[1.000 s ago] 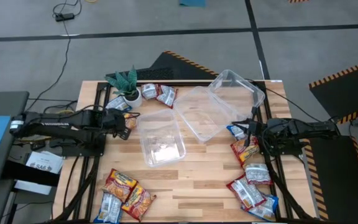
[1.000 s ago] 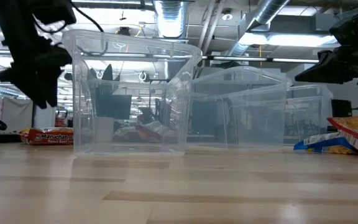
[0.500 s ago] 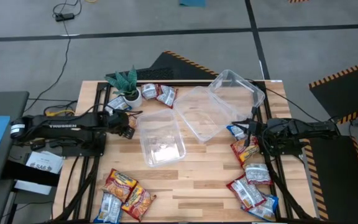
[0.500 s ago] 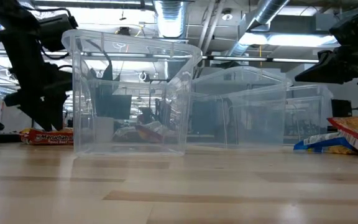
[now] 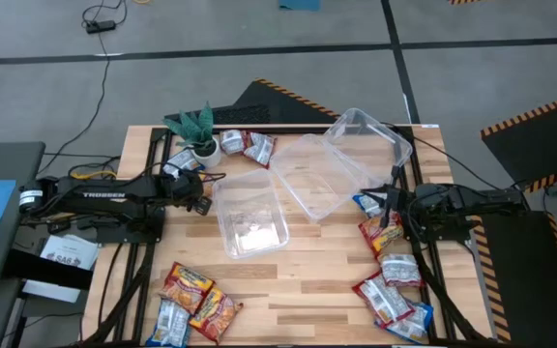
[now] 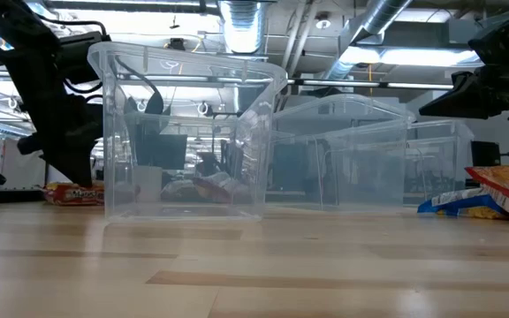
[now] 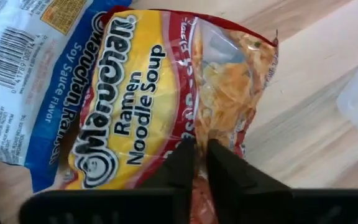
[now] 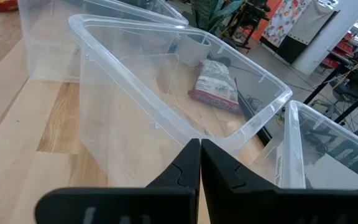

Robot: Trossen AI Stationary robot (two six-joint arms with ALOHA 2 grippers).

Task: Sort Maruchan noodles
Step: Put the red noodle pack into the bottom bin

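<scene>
In the left wrist view a red-and-yellow Maruchan noodles packet (image 7: 166, 99) lies on the wood, overlapping a blue-and-white packet (image 7: 36, 68). My left gripper (image 7: 199, 158) is shut on the red-and-yellow one, near the table's left edge beside the nearest clear tub (image 5: 249, 217). In the low view the packet (image 6: 76, 193) shows low behind the left arm. My right gripper (image 8: 199, 165) waits shut and holding nothing at the table's right side (image 5: 387, 208). More packets lie in groups at the near left (image 5: 193, 302), right (image 5: 390, 275) and far side (image 5: 245, 145). My left gripper pinches the packet's red edge (image 7: 197, 127), next to the noodle picture, between its two fingers. The fingers come slanting down from above. The packet lies flat on the table, with one side over the blue-and-white packet.
Two more clear tubs (image 5: 317, 176) (image 5: 367, 140) stand tilted toward the far right, one leaning on the other. A small potted green plant (image 5: 193, 130) stands at the far left. Bare wood lies near the front middle (image 5: 298, 300).
My left gripper has come down beside the nearest tub onto the red-and-yellow packet. In the low view the packet's end has drawn in a little toward the tub.
</scene>
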